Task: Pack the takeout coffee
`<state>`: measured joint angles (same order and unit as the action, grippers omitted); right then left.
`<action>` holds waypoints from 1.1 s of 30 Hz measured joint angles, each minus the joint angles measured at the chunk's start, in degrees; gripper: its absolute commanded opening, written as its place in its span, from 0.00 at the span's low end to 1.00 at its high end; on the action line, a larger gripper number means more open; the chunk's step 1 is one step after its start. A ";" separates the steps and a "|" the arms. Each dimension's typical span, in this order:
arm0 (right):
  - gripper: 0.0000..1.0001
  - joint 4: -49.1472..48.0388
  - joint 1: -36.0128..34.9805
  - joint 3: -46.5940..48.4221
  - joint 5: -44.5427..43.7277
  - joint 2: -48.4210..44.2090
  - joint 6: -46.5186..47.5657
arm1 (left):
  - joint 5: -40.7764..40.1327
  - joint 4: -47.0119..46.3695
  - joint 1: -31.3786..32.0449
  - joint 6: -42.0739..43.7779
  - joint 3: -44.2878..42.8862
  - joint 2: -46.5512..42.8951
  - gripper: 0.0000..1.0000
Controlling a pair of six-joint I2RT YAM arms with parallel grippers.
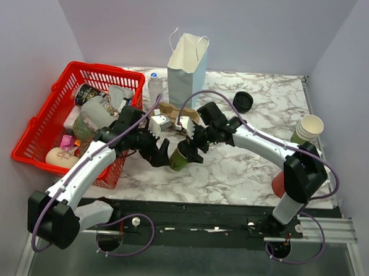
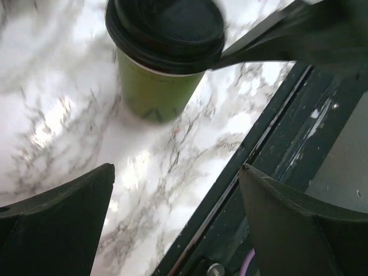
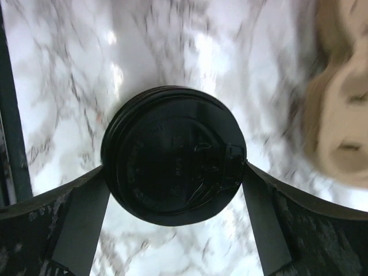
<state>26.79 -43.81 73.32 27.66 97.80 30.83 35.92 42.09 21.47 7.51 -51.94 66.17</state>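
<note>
- White walls close in a marble counter, with both arms reaching in to its middle from the near edge.
- The coffee is tilted near the counter's front edge, its black lid on, between the two hands.
- The right hand is spread wide over the cup from above, with one finger on each side of the lid, right at its rim. Whether the fingers press on the lid or only flank it, I cannot tell.
- The left hand is wide and empty, just beside the cup on its left and pointing at it without touching.
- A white paper bag stands open at the back of the counter, well apart from the coffee.
- A clear bottle stands just left of the bag.
- A brown cardboard carrier lies between the bag and the hands.
- A red basket full of mixed items sits at the left edge.
- A small stack of black lids lies toward the back right.
- A stack of cups stands at the right edge.
- A red cup is partly hidden behind the right arm.
</note>
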 measured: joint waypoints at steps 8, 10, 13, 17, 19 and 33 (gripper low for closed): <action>1.00 6.54 0.70 -0.15 -0.57 1.95 -0.87 | 2.62 -3.39 -0.09 0.26 -4.70 -2.32 0.97; 1.00 6.60 0.72 -0.15 -0.55 1.95 -0.85 | 2.71 -3.58 -0.11 0.50 -5.16 -2.25 0.97; 0.99 6.64 0.72 -0.15 -0.42 1.95 -0.85 | 2.75 -3.58 -0.15 0.68 -5.18 -2.21 0.97; 0.98 6.49 0.94 -0.33 -0.44 1.70 -0.87 | 2.75 -3.48 -0.90 0.39 -5.16 -2.19 0.97; 0.97 6.43 1.46 -0.87 -0.39 0.90 -0.94 | 2.73 -3.48 -1.36 0.46 -5.01 -2.19 0.97; 0.95 12.68 17.49 -1.27 5.25 -8.79 -3.04 | 3.61 -0.79 1.95 9.27 -7.80 4.46 0.98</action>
<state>39.46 -26.33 72.05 32.91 89.01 27.79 39.53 41.30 23.42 16.78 -59.75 70.63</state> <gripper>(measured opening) 0.951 0.977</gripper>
